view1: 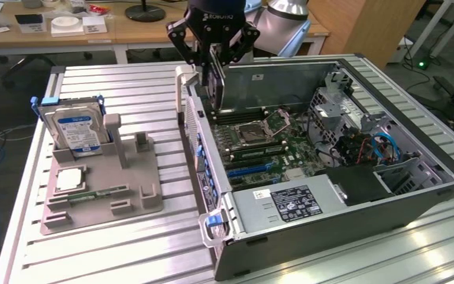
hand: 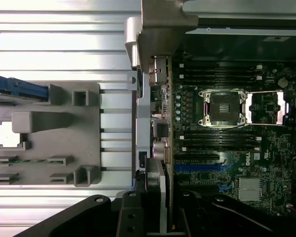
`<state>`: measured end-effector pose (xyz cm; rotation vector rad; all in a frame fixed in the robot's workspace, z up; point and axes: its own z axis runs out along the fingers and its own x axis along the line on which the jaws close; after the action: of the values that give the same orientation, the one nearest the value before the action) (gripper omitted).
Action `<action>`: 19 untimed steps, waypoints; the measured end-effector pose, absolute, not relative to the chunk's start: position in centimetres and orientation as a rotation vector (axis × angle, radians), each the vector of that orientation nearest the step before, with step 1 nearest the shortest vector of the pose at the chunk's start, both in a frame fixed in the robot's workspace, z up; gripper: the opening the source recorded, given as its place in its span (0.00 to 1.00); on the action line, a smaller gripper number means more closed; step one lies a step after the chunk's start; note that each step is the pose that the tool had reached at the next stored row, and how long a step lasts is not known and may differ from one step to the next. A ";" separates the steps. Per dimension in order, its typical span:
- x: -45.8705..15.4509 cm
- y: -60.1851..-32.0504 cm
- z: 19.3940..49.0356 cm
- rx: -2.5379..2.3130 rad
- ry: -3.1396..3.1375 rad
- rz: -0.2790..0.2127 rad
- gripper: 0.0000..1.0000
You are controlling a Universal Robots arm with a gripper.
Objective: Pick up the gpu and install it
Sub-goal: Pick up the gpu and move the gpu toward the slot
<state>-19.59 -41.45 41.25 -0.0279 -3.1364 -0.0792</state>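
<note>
The pincer (view1: 213, 59) is clamped on the gpu (view1: 219, 89) and grips its upper edge, so that the card hangs on edge with its flat faces vertical. The gpu is above the open case (view1: 416, 118), over the rear-port edge of the motherboard (view1: 266, 148), just beside the case wall on the exterior view's left. Its lower edge is still well above the board, to the left of the CPU socket (view1: 259, 127); it touches no slot. In the wrist view the gpu (hand: 168, 123) appears edge-on, with its pale bracket (hand: 160, 34) against the case wall and the pincer (hand: 160, 197) at the opposite end. The power supply (view1: 290, 204) occupies the near end of the case. On the table (view1: 132, 248), at the exterior view's left of the case, a grey holder (view1: 109, 177) carries an upright hard drive (view1: 75, 127) and a memory stick (view1: 93, 194).
</note>
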 end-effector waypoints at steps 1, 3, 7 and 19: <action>-19.5 -41.4 41.2 -0.028 -3.136 -0.079 0.28; -19.4 -41.4 41.2 -0.028 -3.136 -0.079 0.28; -19.1 -41.4 41.2 -0.028 -3.136 -0.079 0.28; -18.3 -41.4 41.3 -0.028 -3.136 -0.079 0.28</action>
<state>-18.26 -41.45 41.25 -0.0277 -3.1363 -0.0791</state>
